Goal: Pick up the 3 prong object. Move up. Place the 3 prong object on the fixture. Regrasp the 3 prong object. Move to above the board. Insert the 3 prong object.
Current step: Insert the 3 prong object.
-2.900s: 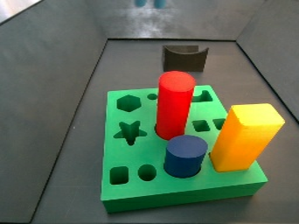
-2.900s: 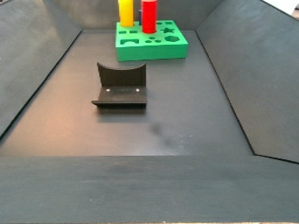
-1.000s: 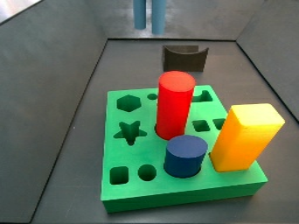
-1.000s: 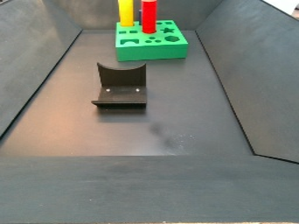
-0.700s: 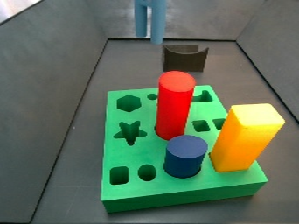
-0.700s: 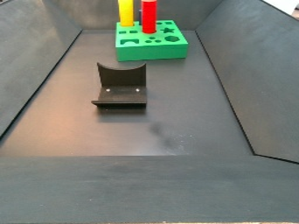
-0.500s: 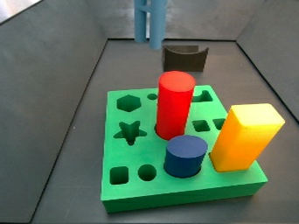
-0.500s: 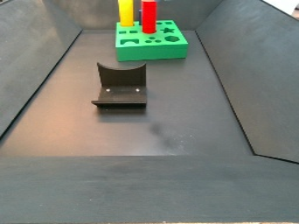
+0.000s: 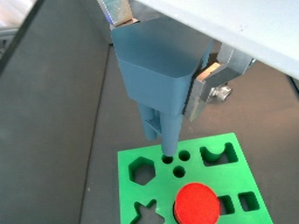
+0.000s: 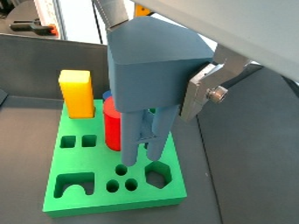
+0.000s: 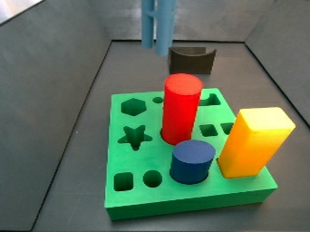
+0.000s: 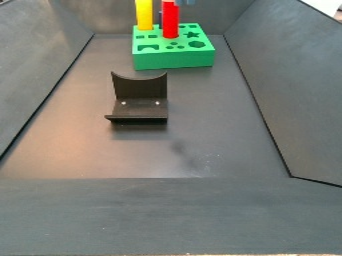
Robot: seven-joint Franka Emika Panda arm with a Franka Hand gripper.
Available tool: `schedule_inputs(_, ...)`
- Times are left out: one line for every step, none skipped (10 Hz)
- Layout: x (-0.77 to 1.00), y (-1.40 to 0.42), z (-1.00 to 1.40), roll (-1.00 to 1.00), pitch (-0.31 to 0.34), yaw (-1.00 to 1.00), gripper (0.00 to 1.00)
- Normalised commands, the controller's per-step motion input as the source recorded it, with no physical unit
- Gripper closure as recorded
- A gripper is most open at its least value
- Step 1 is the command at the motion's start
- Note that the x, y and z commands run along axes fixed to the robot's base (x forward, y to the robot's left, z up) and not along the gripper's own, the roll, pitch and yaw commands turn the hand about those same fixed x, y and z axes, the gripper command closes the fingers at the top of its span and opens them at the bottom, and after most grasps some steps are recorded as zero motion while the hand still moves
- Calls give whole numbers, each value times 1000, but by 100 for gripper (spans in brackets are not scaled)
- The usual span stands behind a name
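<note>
Above the green board (image 10: 111, 197), the 3 prong object (image 10: 146, 83) hung point-down, its prongs aimed at the small round holes near the hexagon, not yet in them by my reckoning. The end effector (image 9: 163, 83) was clamped on the piece's broad upper body, a silver finger (image 10: 211, 86) pressed against one flank, which left the prongs free below for the insertion. The wrist views showed this alignment plainly: the red cylinder (image 10: 112, 122) and yellow block (image 10: 77, 92) stood just beside the prongs in one, while the other looked down past the tip to the holes and the red cylinder's top. A side view gave only a sliver of the piece (image 11: 159, 25) coming in from the top edge, over the far part of the board (image 11: 151, 181), with the blue cylinder (image 11: 191, 161) nearer. The fixture (image 12: 138, 98) stood empty on the floor, well apart from the board; in that side view the end effector was out of frame altogether.
</note>
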Motion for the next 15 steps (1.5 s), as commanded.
schedule_inputs(183, 0, -337, -40, -20, -143, 100)
schedule_inputs(223, 9, -314, -19, -19, -131, 100)
schedule_inputs(114, 0, -306, 0, -26, -166, 100)
schedule_inputs(151, 0, -334, 0, -13, -154, 100)
schedule_inputs(183, 0, -329, 0, -16, -166, 100)
schedule_inputs(157, 0, -343, 0, -20, -151, 100)
schedule_inputs(149, 11, -374, 0, -29, -131, 100)
schedule_inputs(94, 26, -363, 0, -21, -111, 100)
schedule_inputs(114, 49, -351, 0, -3, -120, 100)
schedule_inputs(9, 11, -340, 16, -6, -126, 100)
schedule_inputs(6, 14, -263, 9, 0, -117, 100)
schedule_inputs(91, 0, -234, 6, 0, -151, 100)
schedule_inputs(0, 0, -234, 0, 0, -274, 100)
schedule_inputs(0, 0, -200, 0, 0, -211, 100)
schedule_inputs(23, 0, -97, 0, 0, -131, 100)
